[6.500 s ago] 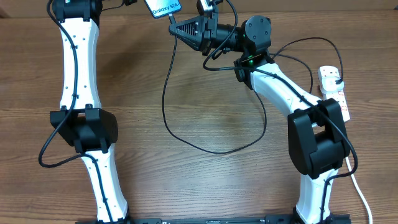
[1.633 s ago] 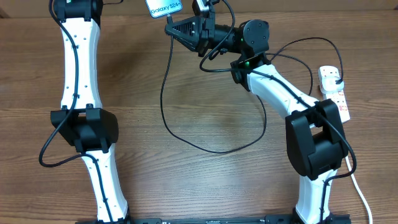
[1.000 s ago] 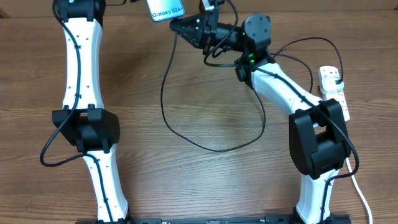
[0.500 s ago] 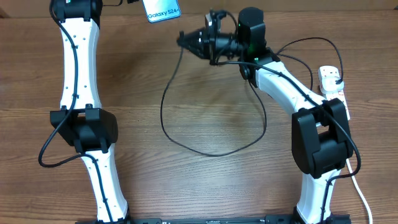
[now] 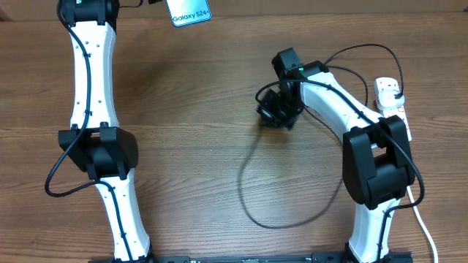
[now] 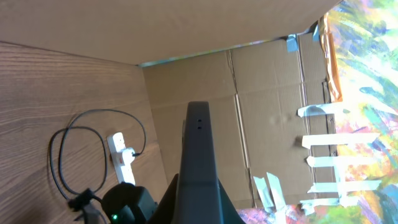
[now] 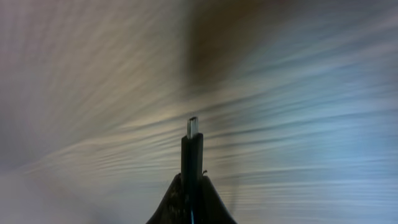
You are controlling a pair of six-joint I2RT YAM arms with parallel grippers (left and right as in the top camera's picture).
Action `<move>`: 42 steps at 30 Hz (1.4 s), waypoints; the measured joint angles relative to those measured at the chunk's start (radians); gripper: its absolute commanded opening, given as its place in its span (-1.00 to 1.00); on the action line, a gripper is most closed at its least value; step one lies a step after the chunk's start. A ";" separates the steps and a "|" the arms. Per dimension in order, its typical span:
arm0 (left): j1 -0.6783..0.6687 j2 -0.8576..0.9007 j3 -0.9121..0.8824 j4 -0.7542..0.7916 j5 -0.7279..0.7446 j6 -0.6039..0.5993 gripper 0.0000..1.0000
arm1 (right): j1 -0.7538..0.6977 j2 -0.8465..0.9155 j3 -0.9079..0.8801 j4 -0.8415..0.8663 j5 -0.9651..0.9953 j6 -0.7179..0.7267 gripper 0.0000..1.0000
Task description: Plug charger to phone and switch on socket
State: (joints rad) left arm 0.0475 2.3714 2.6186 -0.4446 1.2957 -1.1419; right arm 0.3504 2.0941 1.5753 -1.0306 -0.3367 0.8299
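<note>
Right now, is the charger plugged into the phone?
No: the charger tip juts bare from the right claw, apart from the phone.

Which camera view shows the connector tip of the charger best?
The right wrist view: the charger's connector tip stands sharp and centred, held in the right end effector. Overhead shows only the cable; left wrist, distant loops.

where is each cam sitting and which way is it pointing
Overhead: above the table, facing straight down; both arms show, the phone at the top edge.
Left wrist: on the left arm, looking across the table toward a cardboard wall; the left gripper at the bottom, apparently clamping the phone edge-on.
Right wrist: looks along the right gripper to the charger tip it pinches; background blurred.
Shared: overhead and left wrist both show the socket and the charger's loop.
</note>
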 measured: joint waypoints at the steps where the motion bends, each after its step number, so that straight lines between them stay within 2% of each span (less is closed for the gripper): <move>1: 0.000 0.000 0.000 0.000 0.000 0.000 -0.92 | 0.000 0.000 -0.002 -0.029 0.065 -0.011 -0.92; 6: 0.000 0.000 0.000 0.000 0.000 0.000 -0.92 | 0.011 0.000 -0.060 -0.023 0.256 -0.057 -0.92; 10: 0.000 0.000 0.000 -0.003 0.000 0.009 -0.92 | 0.020 0.000 -0.111 0.023 0.277 -0.072 -0.88; 12: 0.000 0.000 0.000 -0.003 0.000 0.015 -0.92 | 0.023 -0.003 -0.119 0.045 0.273 -0.074 -0.45; 14: 0.000 0.000 0.000 -0.003 0.000 0.016 -0.92 | 0.024 -0.007 -0.124 0.058 0.267 -0.076 0.09; 15: 0.000 0.000 0.000 -0.003 0.000 0.017 -0.92 | 0.024 -0.009 -0.125 0.065 0.266 -0.073 0.16; 22: 0.000 0.000 0.000 -0.003 0.003 0.023 -0.92 | 0.025 -0.014 -0.127 0.086 0.263 -0.071 0.23; 28: 0.000 0.000 0.000 -0.003 0.003 0.023 -0.92 | 0.026 -0.014 -0.127 0.099 0.262 -0.072 0.53; 35: 0.000 0.000 0.000 -0.004 0.003 0.023 -0.92 | 0.025 -0.016 -0.127 0.104 0.314 -0.062 0.66; 36: 0.000 0.000 0.000 -0.004 0.003 0.023 -0.92 | 0.026 -0.016 -0.127 0.104 0.320 -0.060 0.64; 37: 0.000 0.000 0.000 -0.004 0.003 0.023 -0.92 | 0.026 -0.016 -0.127 0.104 0.328 -0.057 0.53; 38: 0.000 0.000 0.000 -0.004 0.003 0.023 -0.91 | 0.026 -0.016 -0.127 0.103 0.333 -0.056 0.22; 39: 0.000 0.000 0.000 -0.004 0.003 0.023 -0.92 | 0.025 -0.016 -0.128 0.102 0.341 -0.057 -0.42; 40: 0.000 0.000 0.000 -0.004 0.003 0.023 -0.92 | 0.025 -0.016 -0.130 0.102 0.349 -0.053 -0.91; 42: 0.000 0.000 0.000 -0.004 0.003 0.023 -0.92 | 0.025 -0.016 -0.132 0.095 0.353 -0.055 -0.92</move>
State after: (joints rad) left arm 0.0475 2.3714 2.6186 -0.4488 1.2991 -1.1187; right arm 0.3752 2.0785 1.4433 -0.9356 0.0166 0.7750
